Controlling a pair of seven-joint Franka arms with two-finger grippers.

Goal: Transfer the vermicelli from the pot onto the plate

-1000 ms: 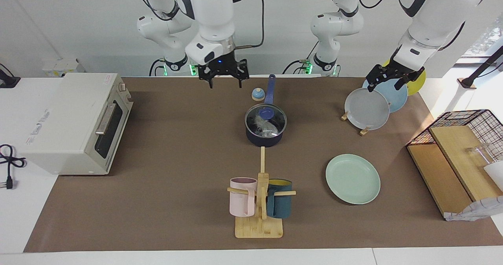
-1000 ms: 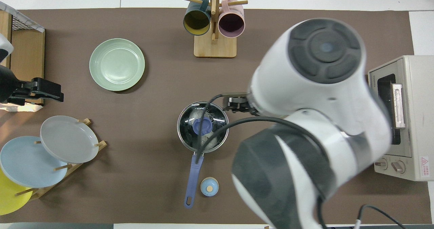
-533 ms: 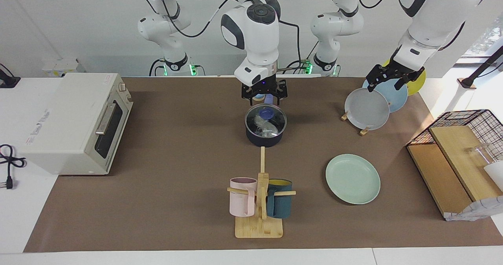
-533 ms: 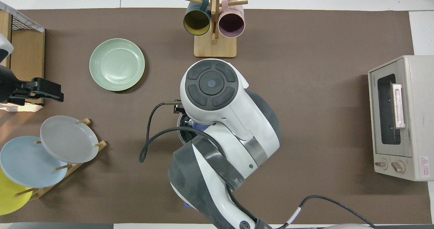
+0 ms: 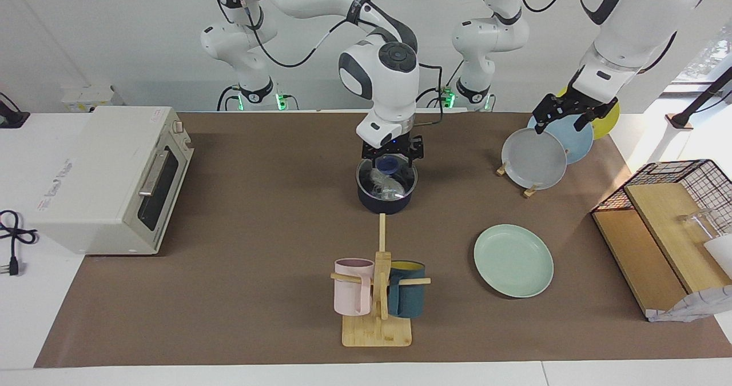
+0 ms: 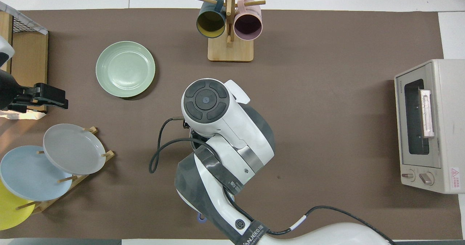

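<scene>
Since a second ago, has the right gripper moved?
Yes. The right gripper has swung from near the table edge by the robots toward the left arm's end and down, now over the lid knob on the pot.

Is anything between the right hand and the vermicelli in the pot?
Yes. A glass lid with a blue knob sits on the pot, covering the vermicelli. The right hand is down at the knob. The left hand waits over the plate rack.

From overhead, the right arm [image 6: 225,143] hides the pot [image 5: 384,197] and its lid.
</scene>
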